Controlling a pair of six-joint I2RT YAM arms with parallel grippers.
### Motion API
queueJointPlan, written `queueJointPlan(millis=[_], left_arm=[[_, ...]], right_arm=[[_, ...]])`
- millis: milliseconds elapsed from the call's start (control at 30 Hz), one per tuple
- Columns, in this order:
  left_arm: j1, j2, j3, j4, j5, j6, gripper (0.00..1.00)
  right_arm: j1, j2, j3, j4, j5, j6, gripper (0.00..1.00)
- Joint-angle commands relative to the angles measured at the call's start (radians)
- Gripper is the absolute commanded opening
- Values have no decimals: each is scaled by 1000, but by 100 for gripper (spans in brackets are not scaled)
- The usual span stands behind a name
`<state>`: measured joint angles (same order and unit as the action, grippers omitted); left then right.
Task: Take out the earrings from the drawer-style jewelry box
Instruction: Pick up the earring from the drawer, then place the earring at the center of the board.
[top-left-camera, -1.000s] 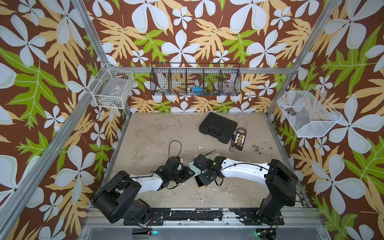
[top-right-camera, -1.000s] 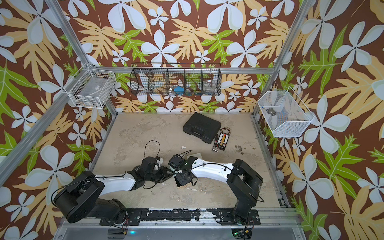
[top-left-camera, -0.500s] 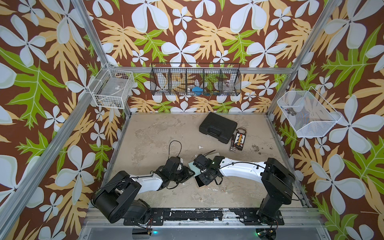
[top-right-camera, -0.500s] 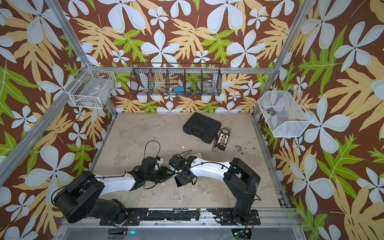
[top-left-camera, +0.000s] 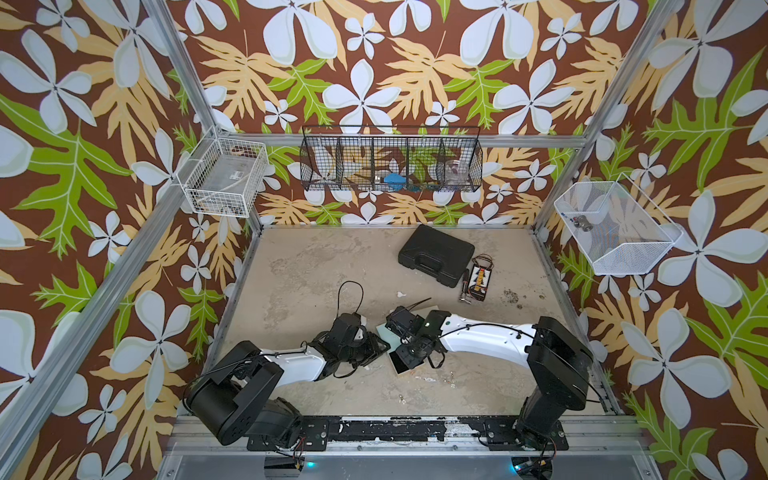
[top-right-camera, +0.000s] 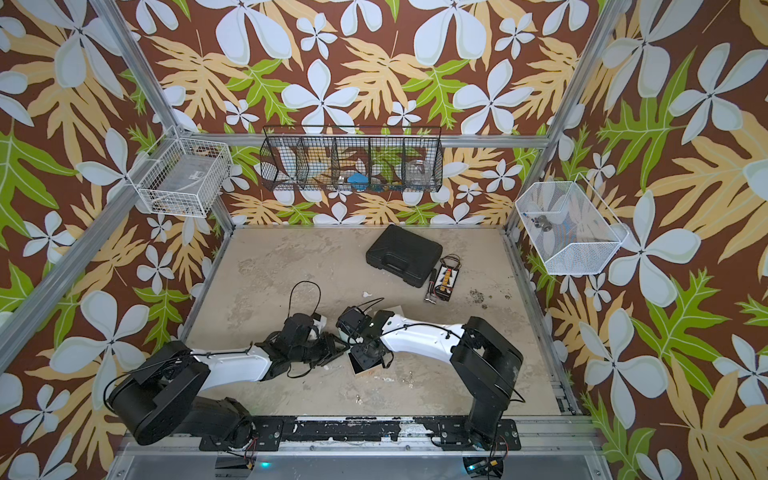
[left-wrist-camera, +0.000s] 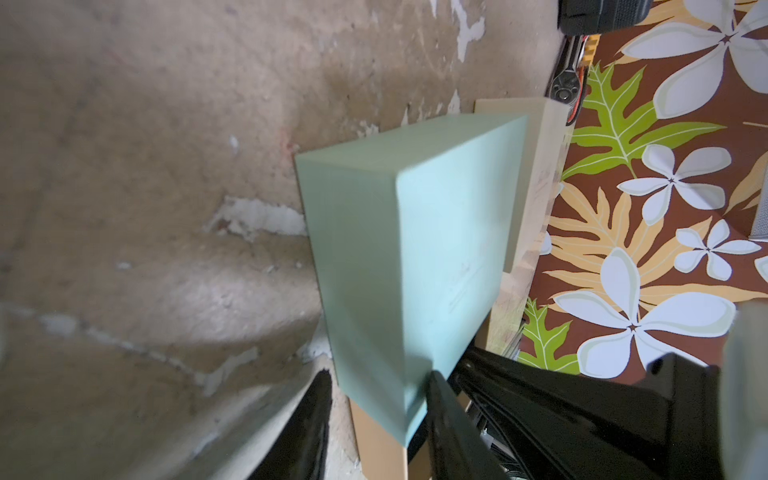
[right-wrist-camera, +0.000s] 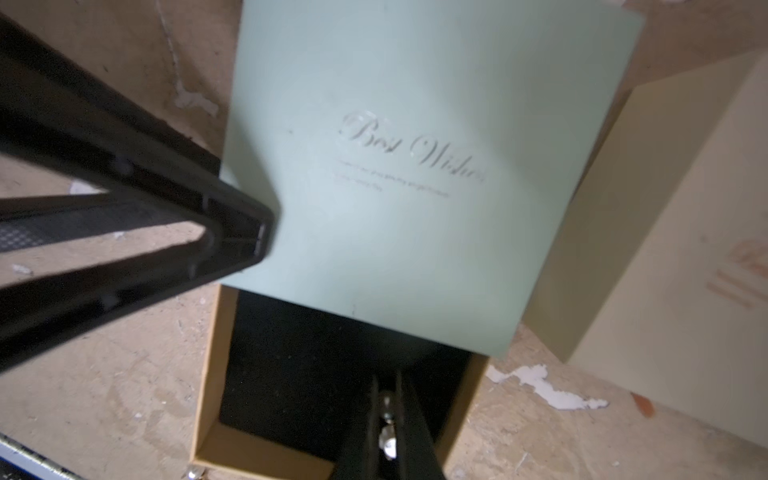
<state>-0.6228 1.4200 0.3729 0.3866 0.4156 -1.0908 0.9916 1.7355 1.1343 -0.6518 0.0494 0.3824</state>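
One thing has changed in the last second: the right pincer (right-wrist-camera: 386, 384), whose jaws stood a little apart, has drawn them together. In the right wrist view they now pinch the earrings (right-wrist-camera: 389, 444), small pale glints caught between the black tips, just over the pulled-out drawer (right-wrist-camera: 210, 374) and its black lining (right-wrist-camera: 291, 353). In both top views the arm itself has hardly shifted. I judge the grasp complete, so the next move calls for a straight lift clear of the drawer wall; pieces this tiny could slip out unnoticed. Beside it, the left pincer (left-wrist-camera: 378, 374) is clamped on the mint-green sleeve (right-wrist-camera: 415, 208), steadying the box. A cream box (right-wrist-camera: 665, 249) lies just beyond. The table (top-left-camera: 316, 266) is worn beige, with white paint chips (right-wrist-camera: 544, 386) near the drawer. Farther back lie a closed black case (top-left-camera: 436, 253) and, just beside it, a small gadget (top-left-camera: 480, 278) with coloured wires. On the far wall hangs a black wire basket (top-left-camera: 390, 133), with a white grid basket (top-left-camera: 224, 178) and a white mesh basket (top-left-camera: 615, 257) on the side walls, against flowered brown wallpaper (top-left-camera: 374, 62).
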Motion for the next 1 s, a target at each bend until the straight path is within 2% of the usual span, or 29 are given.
queueJointPlan(millis=[0, 300, 567, 733, 967], left_arm=[[-2, 4, 5, -8, -11, 17, 39], [-3, 10, 9, -9, -13, 16, 39], [-5, 10, 15, -8, -15, 14, 39], [-5, 10, 15, -8, -14, 12, 39], [-6, 5, 15, -9, -15, 11, 40]], right_arm=[[1, -24, -4, -14, -1, 15, 9], [22, -136, -43, -63, -10, 37, 8], [149, -254, -164, -72, -51, 135, 8], [214, -238, -222, -9, -102, 185, 8], [220, -190, -244, 61, -131, 191, 8]])
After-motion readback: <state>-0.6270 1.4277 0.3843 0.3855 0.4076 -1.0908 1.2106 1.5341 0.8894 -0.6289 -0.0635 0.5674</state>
